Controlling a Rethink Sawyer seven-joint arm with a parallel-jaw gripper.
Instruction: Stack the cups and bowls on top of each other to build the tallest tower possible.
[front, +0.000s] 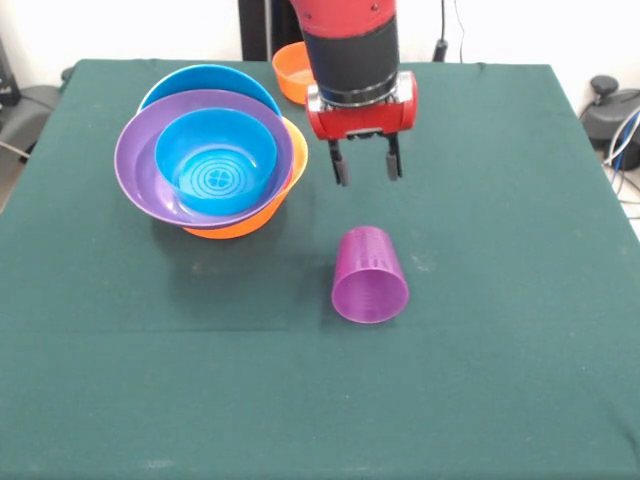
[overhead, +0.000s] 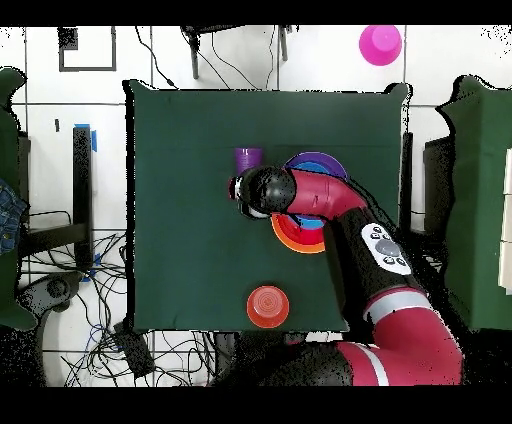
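Note:
A translucent purple cup (front: 369, 275) lies on its side at the table's middle, mouth toward the front camera; it also shows in the overhead view (overhead: 247, 158). My gripper (front: 366, 168) hangs open and empty just behind and above it, not touching. The tower stands to the left: a large orange bowl (front: 240, 222) as base, a large blue bowl (front: 210, 80), a purple bowl (front: 138, 165) and a small blue bowl (front: 215, 160) on top. In the overhead view my arm (overhead: 300, 195) covers most of the tower (overhead: 318, 160). The other cups are out of view.
A small orange bowl (front: 288, 70) sits at the table's robot side, behind my arm; it also shows in the overhead view (overhead: 268, 305). A pink bowl (overhead: 380, 43) lies on the floor beyond the green table (front: 500, 320). Cables lie round the table.

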